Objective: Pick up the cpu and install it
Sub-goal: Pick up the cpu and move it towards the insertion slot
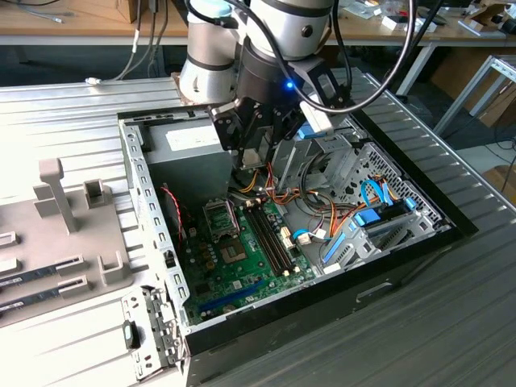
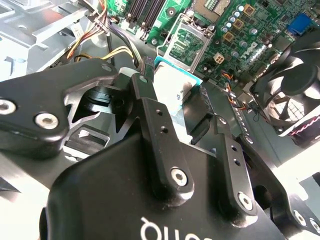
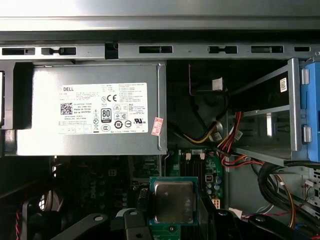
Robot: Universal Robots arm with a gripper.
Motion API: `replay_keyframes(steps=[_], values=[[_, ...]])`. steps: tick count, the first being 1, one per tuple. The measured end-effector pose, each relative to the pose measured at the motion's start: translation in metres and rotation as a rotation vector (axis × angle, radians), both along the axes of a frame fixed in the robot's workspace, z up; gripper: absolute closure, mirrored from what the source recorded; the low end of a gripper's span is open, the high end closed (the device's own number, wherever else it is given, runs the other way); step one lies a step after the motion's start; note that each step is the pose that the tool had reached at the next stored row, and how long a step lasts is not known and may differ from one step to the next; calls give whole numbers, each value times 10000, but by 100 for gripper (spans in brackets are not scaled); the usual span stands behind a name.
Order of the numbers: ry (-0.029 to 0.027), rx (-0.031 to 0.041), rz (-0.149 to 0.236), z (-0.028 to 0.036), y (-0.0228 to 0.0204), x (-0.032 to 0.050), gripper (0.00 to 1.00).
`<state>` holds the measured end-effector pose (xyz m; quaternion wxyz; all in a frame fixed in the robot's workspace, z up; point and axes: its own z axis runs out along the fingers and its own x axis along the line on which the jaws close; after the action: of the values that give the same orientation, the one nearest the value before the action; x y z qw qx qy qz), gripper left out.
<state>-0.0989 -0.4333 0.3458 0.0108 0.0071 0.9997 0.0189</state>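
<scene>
I judge the step in hand to be carrying the cpu [image 3: 174, 201] over the open socket [image 2: 186, 42] on the motherboard [image 1: 234, 278]; done well, that means the chip level, squared to the socket frame, and clear of the cables [image 3: 227, 145]; the gripper [image 2: 172, 97] is narrowed to the chip's width, its fingers [image 2: 150, 107] clamped on opposite edges, hanging above the board inside the case [image 1: 145, 193].
</scene>
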Motion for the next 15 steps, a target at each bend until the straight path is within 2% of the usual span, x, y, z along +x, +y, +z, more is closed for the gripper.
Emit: replay_keyframes(steps=[9,15], values=[[2,-3,0,-22,-3,57,53],[0,0,0,-40,-42,84,53]])
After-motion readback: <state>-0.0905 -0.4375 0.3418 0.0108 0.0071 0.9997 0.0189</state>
